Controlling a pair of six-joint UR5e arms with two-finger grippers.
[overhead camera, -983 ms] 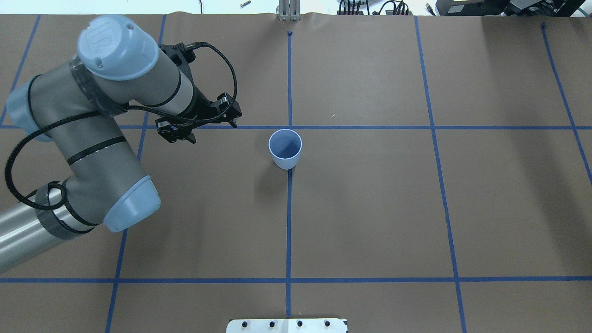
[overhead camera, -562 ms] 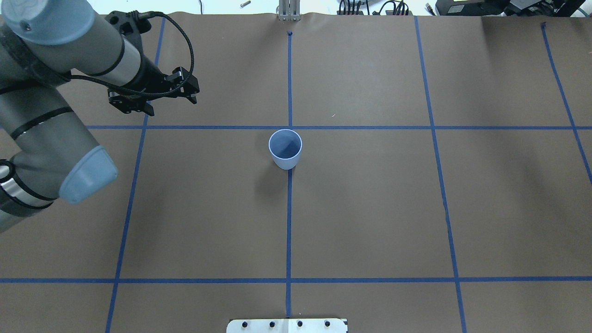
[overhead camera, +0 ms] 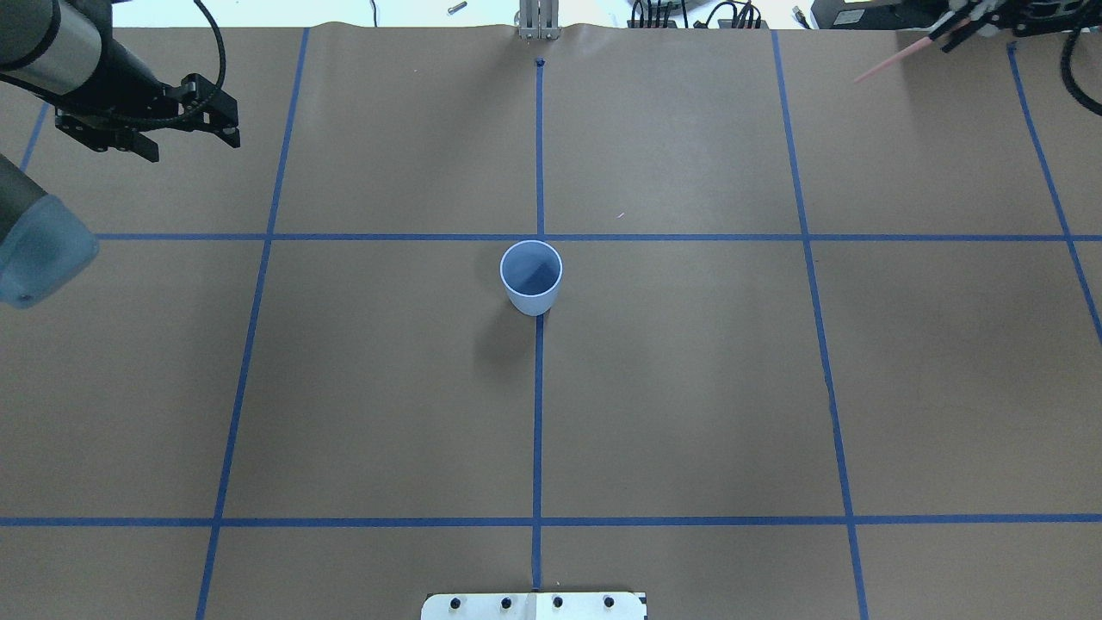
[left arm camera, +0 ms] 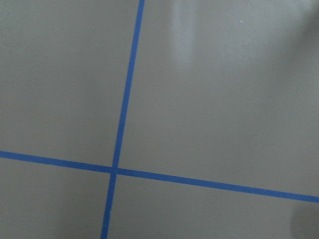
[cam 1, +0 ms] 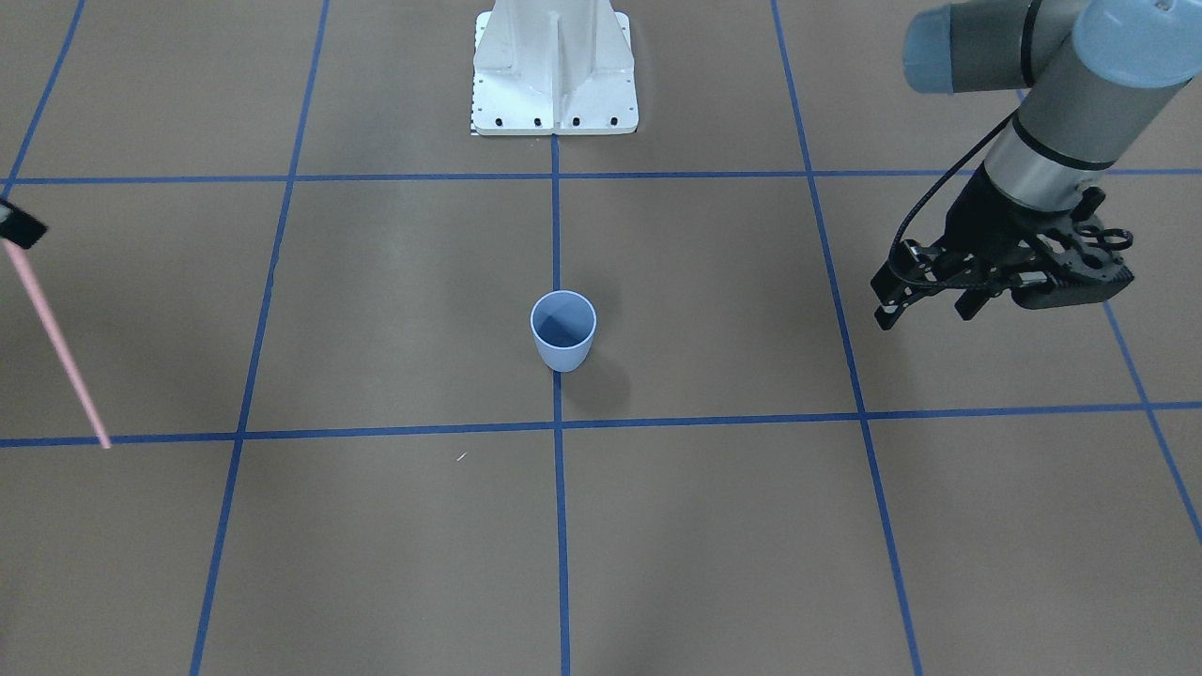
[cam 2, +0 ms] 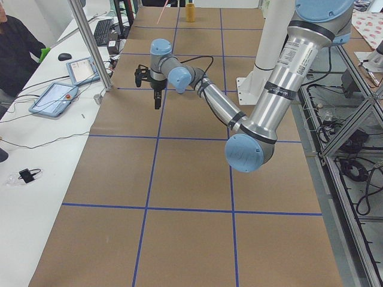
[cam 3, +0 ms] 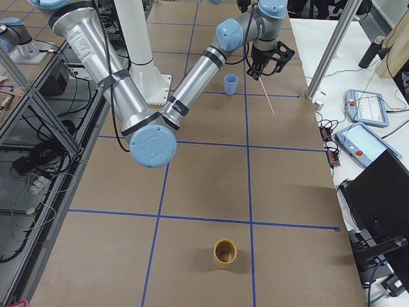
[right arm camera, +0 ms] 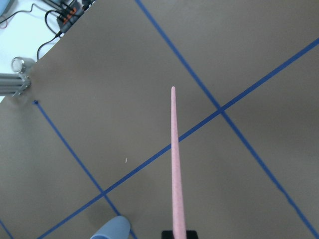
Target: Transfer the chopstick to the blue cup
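The blue cup (overhead camera: 531, 277) stands upright and empty at the table's centre, on a blue tape line just beside a crossing; it also shows in the front view (cam 1: 563, 330) and the right side view (cam 3: 231, 84). My right gripper (overhead camera: 957, 27) is at the far right corner, shut on a pale pink chopstick (overhead camera: 887, 65) that points down and inward (cam 1: 58, 343) (right arm camera: 174, 164). It hangs well away from the cup. My left gripper (overhead camera: 194, 148) is open and empty, above the far left of the table (cam 1: 925, 317).
A yellow-brown cup (cam 3: 224, 253) stands at the table's right end. The white robot base (cam 1: 554, 70) is at the near edge. A metal post (cam 3: 332, 45) and tablets (cam 3: 367, 105) stand beyond the far edge.
My left arm has swung away from the cup toward the far left corner, still open. My right gripper with the chopstick has come into view at the far right.
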